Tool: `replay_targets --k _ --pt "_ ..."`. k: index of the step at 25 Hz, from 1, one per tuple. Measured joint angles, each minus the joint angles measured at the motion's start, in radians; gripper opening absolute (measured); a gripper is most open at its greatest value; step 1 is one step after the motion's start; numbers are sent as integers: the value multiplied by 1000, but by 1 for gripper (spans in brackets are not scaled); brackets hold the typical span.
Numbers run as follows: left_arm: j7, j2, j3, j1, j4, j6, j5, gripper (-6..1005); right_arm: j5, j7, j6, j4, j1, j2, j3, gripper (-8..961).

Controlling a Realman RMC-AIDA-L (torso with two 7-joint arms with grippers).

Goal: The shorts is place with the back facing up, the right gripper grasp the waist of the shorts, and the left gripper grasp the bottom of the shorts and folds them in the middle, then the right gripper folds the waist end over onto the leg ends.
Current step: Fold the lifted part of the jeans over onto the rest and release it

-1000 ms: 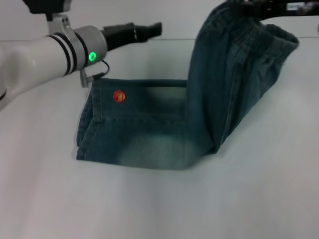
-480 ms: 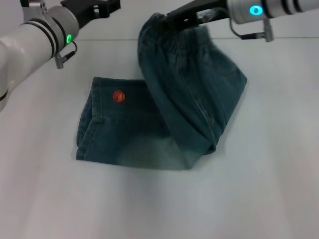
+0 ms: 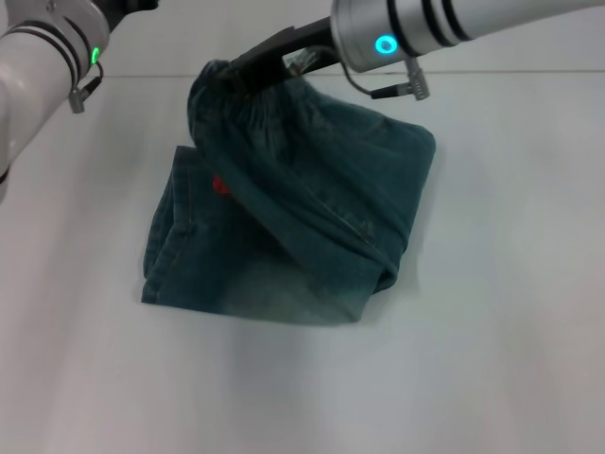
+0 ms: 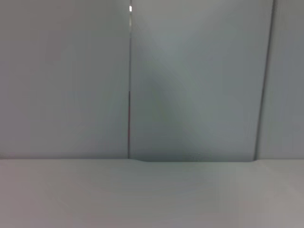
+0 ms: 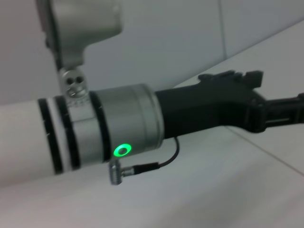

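The faded blue denim shorts lie folded lengthwise on the white table. My right gripper reaches in from the upper right and is shut on the ruffled waist. It holds the waist lifted above the left half of the shorts, so the cloth drapes down from it to a fold on the right. The leg ends lie flat at the left, and a sliver of the orange patch shows under the hanging cloth. My left gripper sits at the far top left, away from the shorts, and also shows in the right wrist view.
The white table spreads around the shorts on all sides. Its back edge meets a grey panelled wall. The left arm's silver wrist with its green ring light is near the right wrist camera.
My right gripper has carried the waist leftward and lower, from above the right side to over the left half of the shorts. The left arm has drawn back up and to the left.
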Motion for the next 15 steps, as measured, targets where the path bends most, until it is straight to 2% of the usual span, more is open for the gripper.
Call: replay_targets --k 7,15 --pt "10 1 -10 5 -12 -66 1 877 89 8 49 34 22 4 -135 42" --pt "12 -1 9 8 -13 -58 1 877 127 9 53 81 12 2 -170 44"
